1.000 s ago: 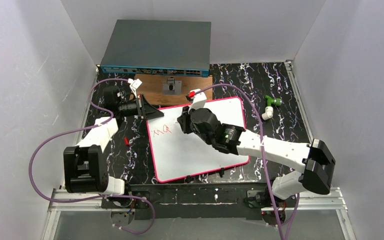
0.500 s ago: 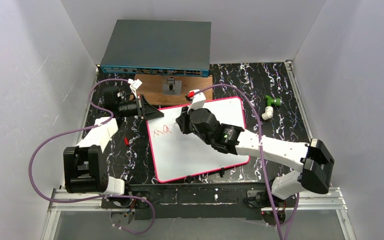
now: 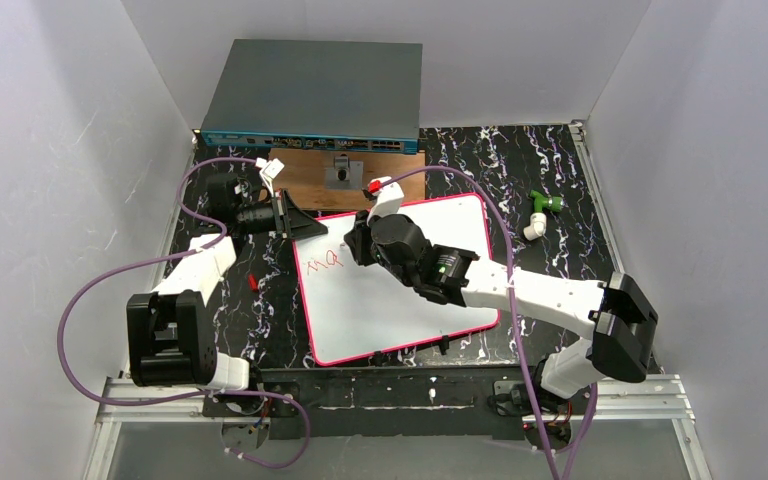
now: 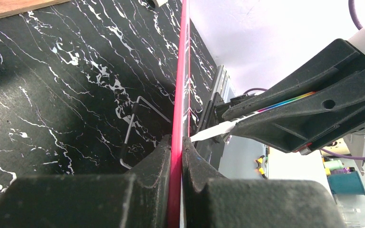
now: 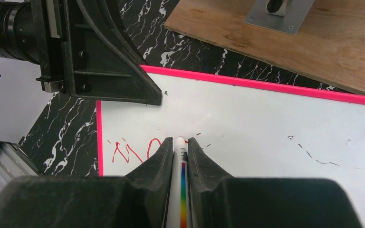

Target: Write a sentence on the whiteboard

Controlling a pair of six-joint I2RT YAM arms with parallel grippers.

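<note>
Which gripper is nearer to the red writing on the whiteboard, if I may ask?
Right. The right gripper holds the marker at the writing; the left gripper clamps the whiteboard rim farther away.

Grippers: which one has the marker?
The right gripper, shut on the white marker over the whiteboard; the left gripper only clamps the whiteboard's pink rim.

Top view: taken from high behind the arm bases, looking down toward 12 o'clock; whole table (image 3: 580, 200) covered. Left wrist: set close, edge-on along the whiteboard (image 4: 179, 71) rim from its 11 o'clock corner. Right wrist: held close over the whiteboard, faced toward 11 o'clock. That corner is shared by all three.
</note>
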